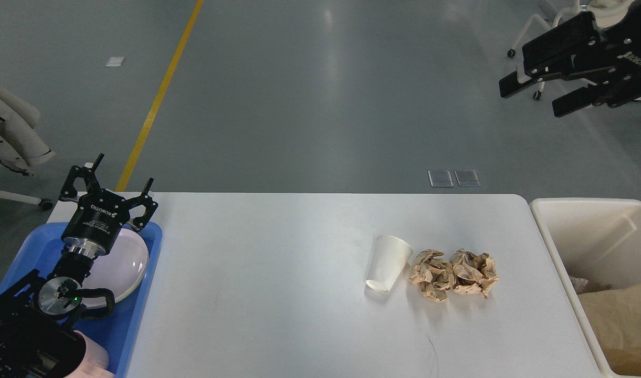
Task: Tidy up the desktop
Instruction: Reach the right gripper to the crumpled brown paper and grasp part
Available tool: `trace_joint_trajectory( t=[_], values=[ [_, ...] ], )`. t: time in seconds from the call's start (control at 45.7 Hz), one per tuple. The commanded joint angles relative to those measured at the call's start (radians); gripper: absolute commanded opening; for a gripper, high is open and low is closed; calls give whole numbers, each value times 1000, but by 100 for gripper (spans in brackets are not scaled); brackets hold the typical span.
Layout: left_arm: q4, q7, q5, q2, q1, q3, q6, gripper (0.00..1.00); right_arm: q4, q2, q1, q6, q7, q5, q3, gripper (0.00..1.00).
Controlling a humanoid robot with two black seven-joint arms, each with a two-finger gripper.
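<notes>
The large smooth white tabletop carries a tipped white paper cup touching two crumpled brown paper balls toward its right edge. Left pincer spreads wide, empty, over the far-left corner; right pincer gapes empty, raised beyond the far-right corner.

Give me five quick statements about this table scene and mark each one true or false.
1. The paper cup lies on its side on the desktop. True.
2. Two crumpled brown paper balls sit right of the cup. True.
3. The cream bin is empty. False: brown paper lies in it.
4. The right gripper holds the cup. False: its jaws are open and empty, raised above the floor beyond the table.
5. The left gripper is over the blue tray, jaws open. True.
</notes>
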Motion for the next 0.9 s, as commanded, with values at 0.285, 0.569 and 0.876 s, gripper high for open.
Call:
trace_joint_trajectory(
  t=[0.285, 0.569, 0.876],
  values=[
    [0, 0, -1, -1, 0, 0, 0, 100, -151, 305, -813, -643, -68, 179, 5, 100],
    [0, 0, 0, -1, 0, 0, 0, 100, -405, 384, -1054, -695, -208, 350, 53, 100],
    [0, 0, 0, -1, 0, 0, 0, 100, -464, 402, -1190, -792, -205, 342, 57, 100]
  ],
)
